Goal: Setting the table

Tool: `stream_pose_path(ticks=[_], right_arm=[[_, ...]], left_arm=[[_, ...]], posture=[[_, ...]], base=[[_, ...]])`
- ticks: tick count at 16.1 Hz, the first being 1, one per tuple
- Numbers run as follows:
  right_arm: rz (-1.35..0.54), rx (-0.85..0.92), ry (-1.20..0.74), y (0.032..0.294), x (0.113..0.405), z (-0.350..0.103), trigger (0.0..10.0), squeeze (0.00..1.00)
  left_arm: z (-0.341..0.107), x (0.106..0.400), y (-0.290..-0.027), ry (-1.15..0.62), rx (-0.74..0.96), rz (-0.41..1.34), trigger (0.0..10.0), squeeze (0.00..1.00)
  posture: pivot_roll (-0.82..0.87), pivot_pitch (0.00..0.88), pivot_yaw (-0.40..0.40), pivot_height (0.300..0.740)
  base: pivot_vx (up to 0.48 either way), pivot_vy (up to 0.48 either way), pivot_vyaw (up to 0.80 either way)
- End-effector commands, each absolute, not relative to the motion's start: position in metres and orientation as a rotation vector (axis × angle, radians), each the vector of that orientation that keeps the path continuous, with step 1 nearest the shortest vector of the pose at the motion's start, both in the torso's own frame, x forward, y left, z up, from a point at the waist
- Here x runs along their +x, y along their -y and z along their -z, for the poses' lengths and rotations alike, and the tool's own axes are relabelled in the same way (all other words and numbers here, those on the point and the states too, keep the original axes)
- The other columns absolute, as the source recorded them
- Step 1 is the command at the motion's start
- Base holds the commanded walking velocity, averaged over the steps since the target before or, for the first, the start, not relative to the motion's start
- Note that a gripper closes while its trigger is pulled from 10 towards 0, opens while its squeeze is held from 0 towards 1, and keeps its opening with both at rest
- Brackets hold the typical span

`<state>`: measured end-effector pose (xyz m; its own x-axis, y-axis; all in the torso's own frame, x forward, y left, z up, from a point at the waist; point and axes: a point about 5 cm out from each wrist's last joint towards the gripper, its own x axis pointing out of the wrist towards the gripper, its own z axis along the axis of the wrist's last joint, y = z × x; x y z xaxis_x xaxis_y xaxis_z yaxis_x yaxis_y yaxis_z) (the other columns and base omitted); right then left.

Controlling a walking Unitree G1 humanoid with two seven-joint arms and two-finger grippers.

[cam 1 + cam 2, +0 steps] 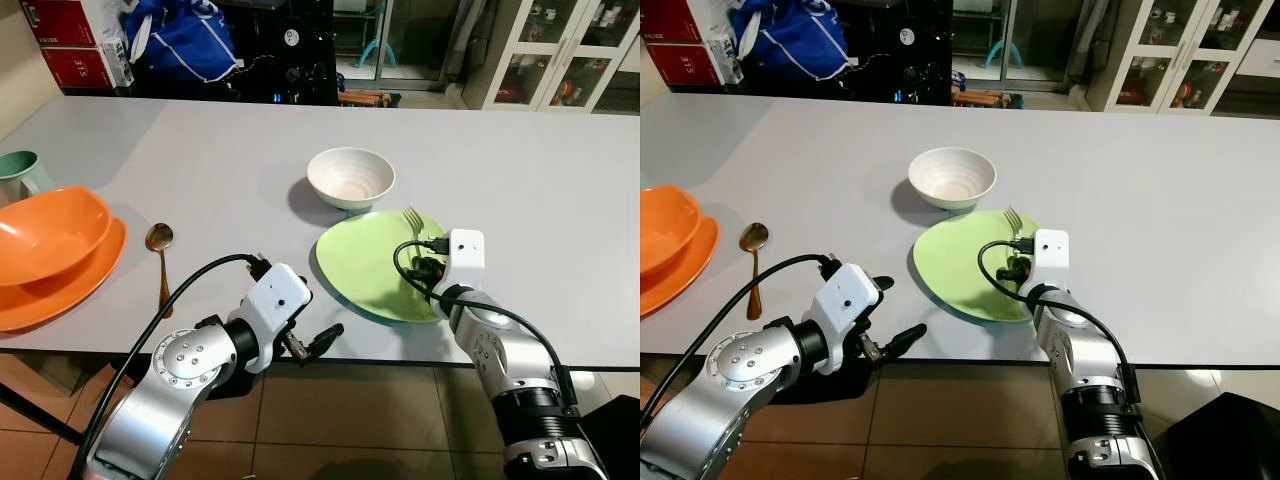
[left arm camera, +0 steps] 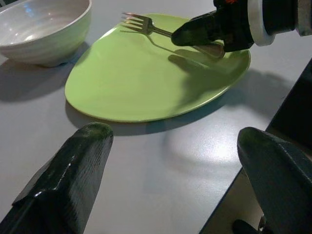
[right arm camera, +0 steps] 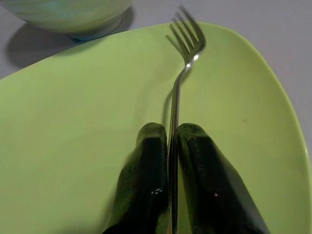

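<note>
My right gripper point(image 3: 171, 130) is shut on the handle of a silver fork point(image 3: 187, 41), whose tines point toward the far rim of the green plate point(image 1: 365, 265). The fork point(image 1: 413, 219) hangs just over the right side of that plate. A white bowl point(image 1: 350, 177) stands right behind the plate. My left gripper point(image 1: 315, 340) is open at the table's front edge, left of the plate, with nothing between its fingers point(image 2: 83, 161). A bronze spoon point(image 1: 160, 260) lies on the table further left.
An orange bowl point(image 1: 45, 235) sits on an orange plate point(image 1: 60, 290) at the left edge, with a green mug point(image 1: 20, 172) behind them. The grey table point(image 1: 220, 150) stretches far back. Cabinets and a blue bag stand beyond it.
</note>
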<state>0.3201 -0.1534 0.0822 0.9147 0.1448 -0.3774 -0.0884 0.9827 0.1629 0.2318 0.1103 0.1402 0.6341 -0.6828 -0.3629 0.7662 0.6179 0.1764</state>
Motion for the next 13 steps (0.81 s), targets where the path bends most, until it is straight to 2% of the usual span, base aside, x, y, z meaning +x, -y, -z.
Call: stream_pose_path(ticks=[1,5,7,8,11,12,13], right_arm=[[-0.111,0.134,-0.383,0.155,0.323,-0.086,10.0,1.0],[-0.115,0.135,-0.375,0.157,0.322,-0.09,10.0,1.0],[-0.09,0.108,-0.303,0.166,0.322,-0.106,10.0,1.0],[-0.085,0.107,-0.176,0.174,0.319,-0.134,10.0,0.0],[-0.101,0.165,0.007,0.181,0.299,-0.177,10.0,0.0],[-0.106,0.166,0.039,0.178,0.281,-0.183,10.0,0.0],[-0.107,0.165,0.042,0.177,0.278,-0.183,10.0,0.0]], left_arm=[[-0.144,0.232,-0.108,-0.26,0.342,0.858,10.0,0.0],[-0.145,0.233,-0.108,-0.256,0.345,0.853,10.0,0.0],[-0.148,0.237,-0.111,-0.226,0.354,0.809,10.0,0.0],[-0.158,0.25,-0.116,-0.139,0.362,0.671,10.0,0.0],[-0.181,0.268,-0.128,0.004,0.269,0.385,10.0,0.0],[-0.186,0.269,-0.133,0.047,0.289,0.309,10.0,0.0],[-0.187,0.268,-0.134,0.052,0.297,0.302,10.0,0.0]], posture=[[-0.06,0.0,0.015,0.74],[-0.05,0.0,0.011,0.74],[-0.05,0.0,0.011,0.74],[-0.05,0.0,0.012,0.74],[-0.06,0.0,0.008,0.74],[-0.06,0.0,0.004,0.74],[-0.06,0.0,0.004,0.74]], base=[[0.0,0.0,0.0],[0.0,0.0,0.0],[0.0,0.0,0.0],[0.0,0.0,0.0],[0.0,0.0,0.0],[0.0,0.0,0.0],[0.0,0.0,0.0]])
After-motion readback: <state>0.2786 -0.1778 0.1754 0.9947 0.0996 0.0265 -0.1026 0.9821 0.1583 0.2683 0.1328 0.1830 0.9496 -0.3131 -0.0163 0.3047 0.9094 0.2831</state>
